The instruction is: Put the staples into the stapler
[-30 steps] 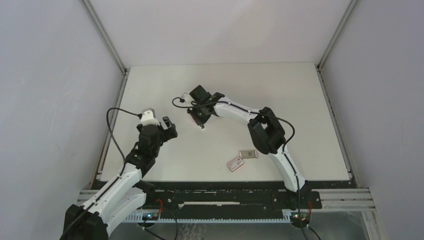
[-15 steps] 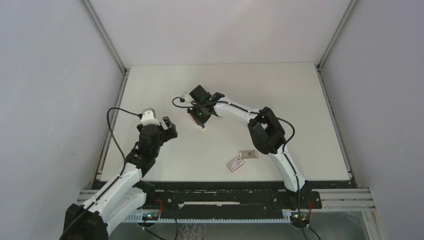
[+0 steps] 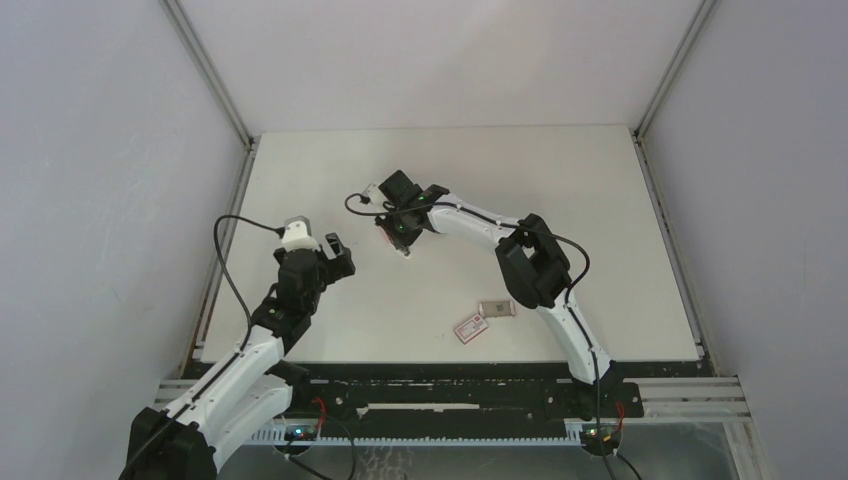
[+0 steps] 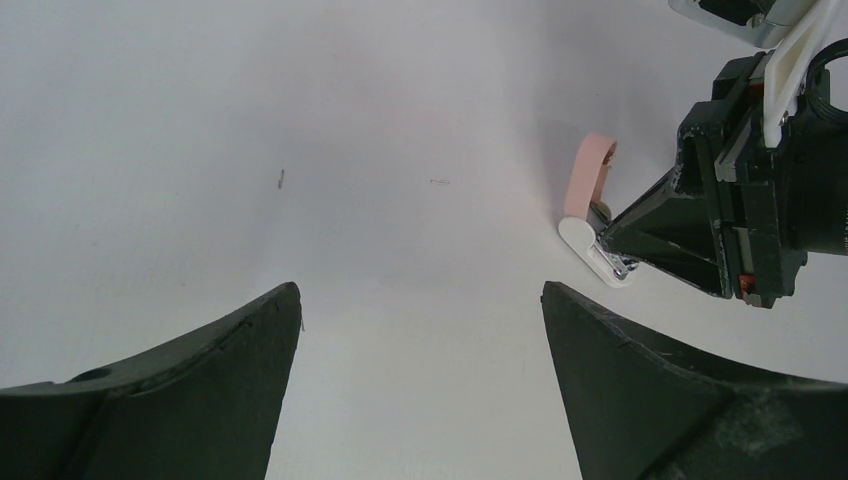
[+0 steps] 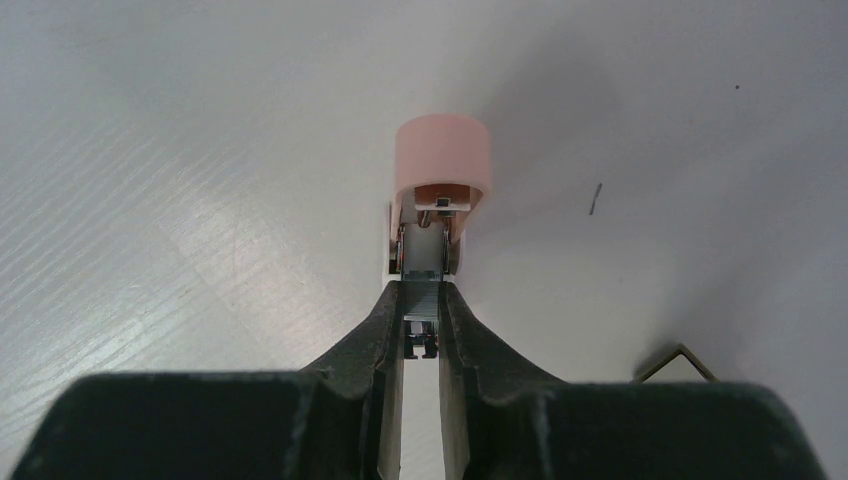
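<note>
Starting at the near edge, the white sleeve (image 3: 471,327) with a red label (its print too small to read) lies just beside the pale tray (image 3: 497,308). Farther in, the left gripper (image 4: 418,292) hangs with jaws wide apart and empty, facing the work from the side. Farthest in, the right gripper (image 5: 422,290) is clamped on the staples (image 5: 421,306), a thin grey strip. The stapler (image 5: 443,160) lies straight ahead of that pincer, pink lid raised. Its open channel runs directly away in line with the strip, whose front end sits at the channel's mouth. The right arm is far nearer, so a straight forward slide looks called for.
</note>
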